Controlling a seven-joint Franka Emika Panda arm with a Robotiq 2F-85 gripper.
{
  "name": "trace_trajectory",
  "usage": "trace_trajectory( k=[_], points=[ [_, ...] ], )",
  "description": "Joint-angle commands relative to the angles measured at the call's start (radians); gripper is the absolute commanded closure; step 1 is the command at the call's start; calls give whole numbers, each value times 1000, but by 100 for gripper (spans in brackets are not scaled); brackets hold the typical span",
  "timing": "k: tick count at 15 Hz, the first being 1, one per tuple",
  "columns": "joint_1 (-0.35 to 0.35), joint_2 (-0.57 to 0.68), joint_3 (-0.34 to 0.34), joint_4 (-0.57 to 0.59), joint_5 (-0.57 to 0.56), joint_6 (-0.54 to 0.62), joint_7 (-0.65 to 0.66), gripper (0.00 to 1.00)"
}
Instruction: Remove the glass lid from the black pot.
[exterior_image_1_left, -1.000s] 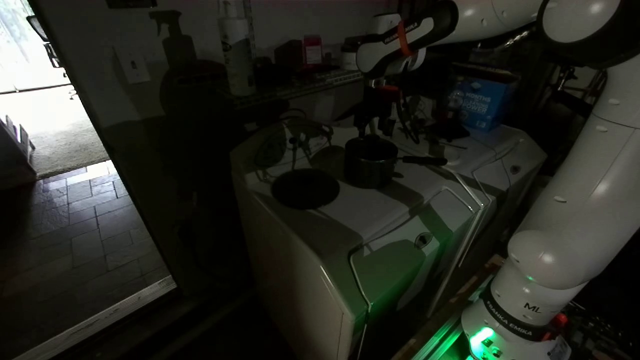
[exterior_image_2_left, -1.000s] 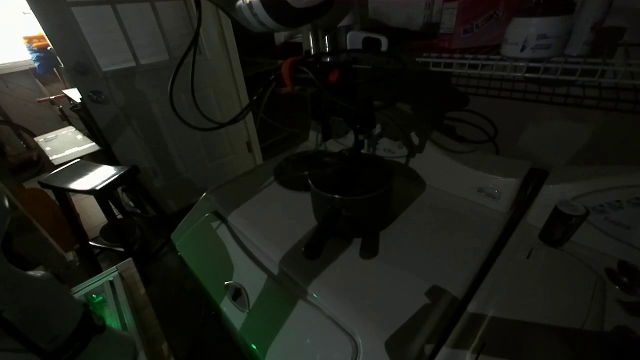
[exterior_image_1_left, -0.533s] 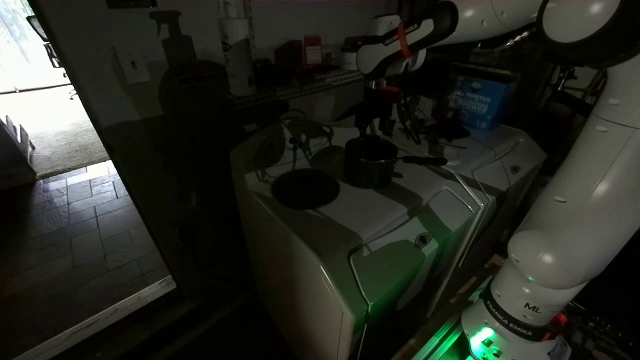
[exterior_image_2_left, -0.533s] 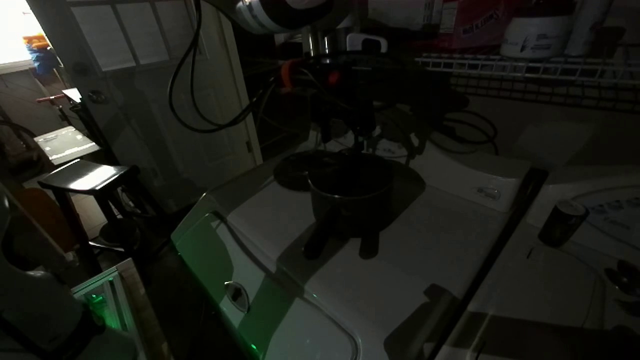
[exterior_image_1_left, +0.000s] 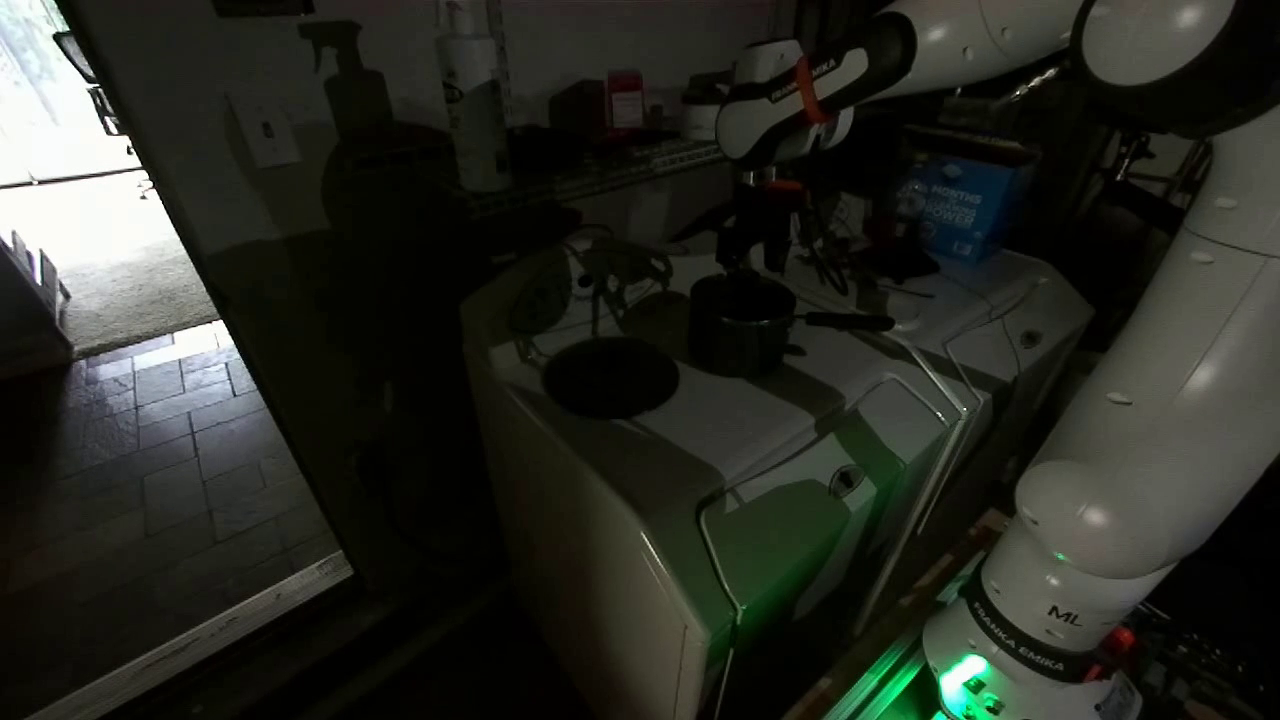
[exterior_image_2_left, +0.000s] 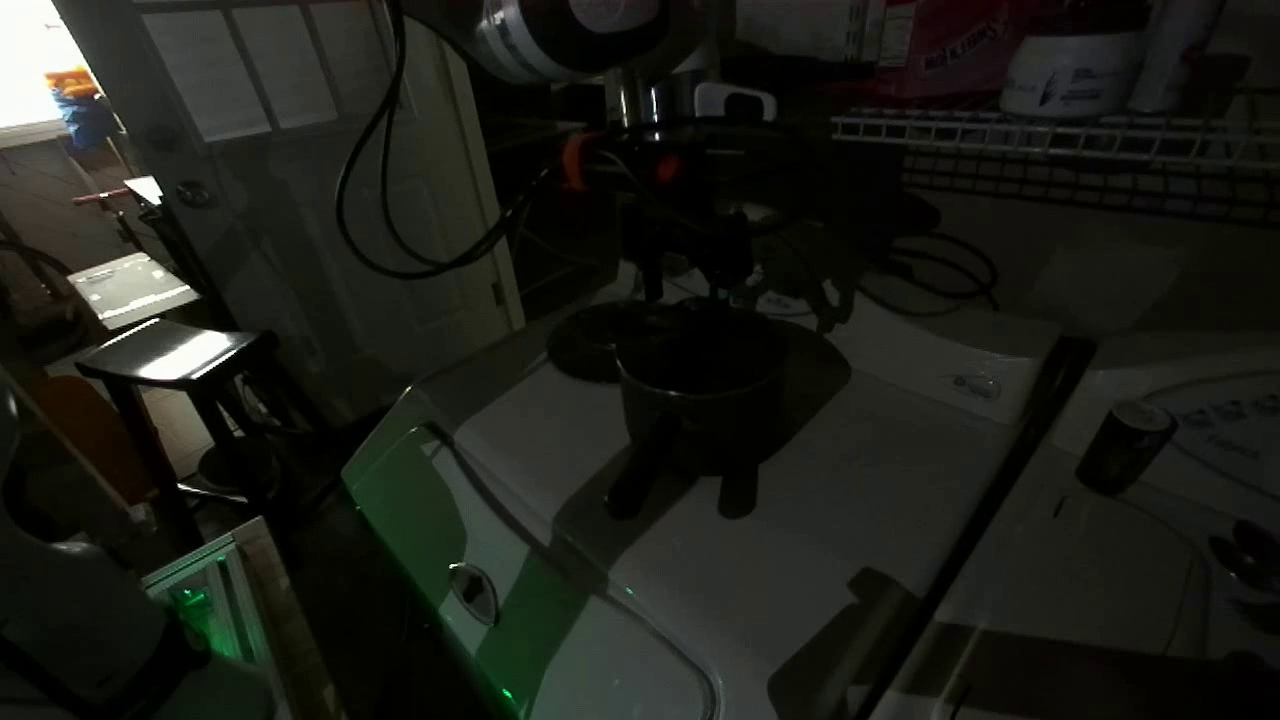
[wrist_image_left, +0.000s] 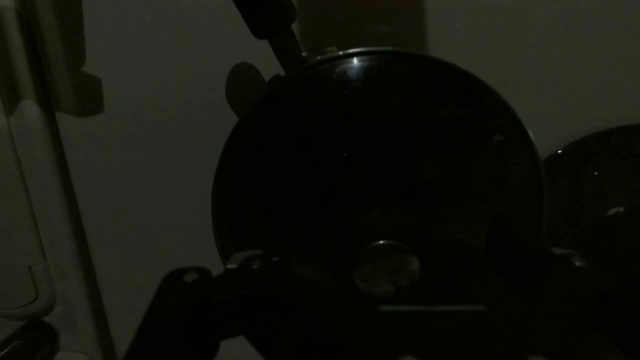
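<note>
The black pot (exterior_image_1_left: 742, 345) stands on the white appliance top with its handle sticking out; it also shows in an exterior view (exterior_image_2_left: 700, 425). The dark glass lid (wrist_image_left: 370, 150) lies on the pot, and its round knob (wrist_image_left: 386, 270) shows in the wrist view. My gripper (exterior_image_1_left: 755, 266) is pointed down just over the lid; it also shows in an exterior view (exterior_image_2_left: 686, 290). In the wrist view the gripper (wrist_image_left: 385, 250) is open, with the knob between its spread fingers. The fingertips are very dark, and I cannot tell whether they touch the lid.
A flat round dark dish (exterior_image_1_left: 610, 378) lies beside the pot. The pot's handle (exterior_image_1_left: 850, 321) juts out to one side. A wire shelf (exterior_image_2_left: 1040, 130) with several containers hangs behind. A blue box (exterior_image_1_left: 965, 205) stands on the neighbouring appliance. A dark can (exterior_image_2_left: 1127, 447) stands nearby.
The arm and gripper have moved slightly down toward the lid in the last half second. The pot, lid and dish have not moved. The gripper stays open.
</note>
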Motion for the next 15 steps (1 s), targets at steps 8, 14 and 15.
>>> trace_trajectory(
  k=[8, 14, 15],
  points=[
    [-13, 23, -2, 5, 4, 39, 22, 0],
    [-11, 38, 0, 10, 11, 57, 35, 4],
    [-11, 40, 0, 11, 8, 59, 38, 26]
  ],
)
